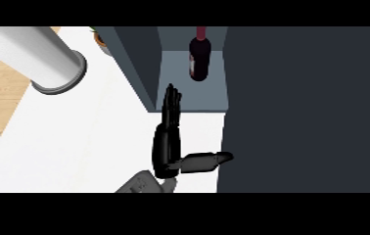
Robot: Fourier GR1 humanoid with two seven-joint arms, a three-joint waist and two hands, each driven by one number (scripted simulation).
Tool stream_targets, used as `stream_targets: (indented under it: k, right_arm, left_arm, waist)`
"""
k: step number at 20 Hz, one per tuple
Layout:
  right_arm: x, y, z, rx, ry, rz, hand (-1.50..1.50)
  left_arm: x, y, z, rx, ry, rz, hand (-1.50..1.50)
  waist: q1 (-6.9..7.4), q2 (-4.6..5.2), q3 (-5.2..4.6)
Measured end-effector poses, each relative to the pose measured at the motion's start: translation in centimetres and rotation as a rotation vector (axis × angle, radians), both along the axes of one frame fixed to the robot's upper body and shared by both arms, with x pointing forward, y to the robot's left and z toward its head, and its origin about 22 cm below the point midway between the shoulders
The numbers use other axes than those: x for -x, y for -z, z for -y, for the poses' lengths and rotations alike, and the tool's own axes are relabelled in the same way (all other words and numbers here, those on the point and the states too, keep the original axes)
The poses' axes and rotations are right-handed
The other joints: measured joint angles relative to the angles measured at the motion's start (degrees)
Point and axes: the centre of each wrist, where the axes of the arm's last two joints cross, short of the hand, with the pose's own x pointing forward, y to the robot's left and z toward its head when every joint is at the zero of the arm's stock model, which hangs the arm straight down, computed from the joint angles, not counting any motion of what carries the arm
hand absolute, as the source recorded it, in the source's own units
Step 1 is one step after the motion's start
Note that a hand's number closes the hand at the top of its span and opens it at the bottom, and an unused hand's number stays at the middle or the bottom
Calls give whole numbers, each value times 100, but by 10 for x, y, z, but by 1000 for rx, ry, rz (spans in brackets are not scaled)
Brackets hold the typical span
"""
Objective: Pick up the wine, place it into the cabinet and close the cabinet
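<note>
Your black hand [168, 141] is open, fingers straight, holding nothing. Just beyond its fingertips the dark red glass wine bottle [198, 58] stands inside the grey cabinet [189, 89]. Swing the tall dark door [296, 111] at its thumb side carelessly and it could topple the bottle.

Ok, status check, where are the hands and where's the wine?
Left hand open, fingers straight, by the cabinet opening. Right hand out of view. Wine bottle standing inside cabinet. Door still open.

You are looking down into a kitchen. A dark cabinet [289, 106] stands on a white counter [86, 141], and a wine bottle [199, 58] stands upright on the shelf inside its open compartment. Left of the cabinet, a tall grey cylinder [51, 62] rises from the counter. Beyond the cabinet's far left corner, a small potted plant [100, 37] shows, and wooden flooring [14, 87] runs past the counter's left edge.
</note>
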Motion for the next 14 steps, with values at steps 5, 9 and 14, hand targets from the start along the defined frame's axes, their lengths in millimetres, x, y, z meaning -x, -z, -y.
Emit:
stream_targets:
  k: [5, 9, 14]
  right_arm:
    - [-1, -4, -3, 1, -8, -1, -150]
    - [-2, -5, 1, 28, 1, 3, -150]
    - [-2, -3, -3, 34, -41, -28, 150]
  left_arm:
    - [28, -14, -14, -1, -25, 1, -150]
    - [50, -27, -26, 28, -31, 12, -150]
    - [77, -35, -43, 32, 3, 28, -150]
  waist:
    - [12, 2, -1]
    - [11, 5, -1]
    - [6, 4, 0]
